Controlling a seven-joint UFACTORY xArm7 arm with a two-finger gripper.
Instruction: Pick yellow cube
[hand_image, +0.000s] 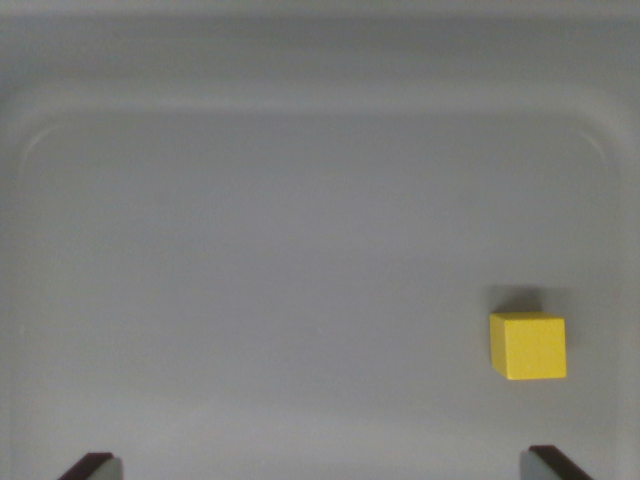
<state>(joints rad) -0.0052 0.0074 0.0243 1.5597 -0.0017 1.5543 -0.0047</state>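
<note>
Yellow cube (528, 346) fully visible; hand (325, 468) fingertips cropped.

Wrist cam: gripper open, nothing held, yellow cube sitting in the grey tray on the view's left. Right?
Not quite. The cube is on the wrist view's right, not the left, just above the right fingertip. The rest holds: the gripper is open with nothing between its fingertips, and the cube sits on the grey tray floor.
</note>
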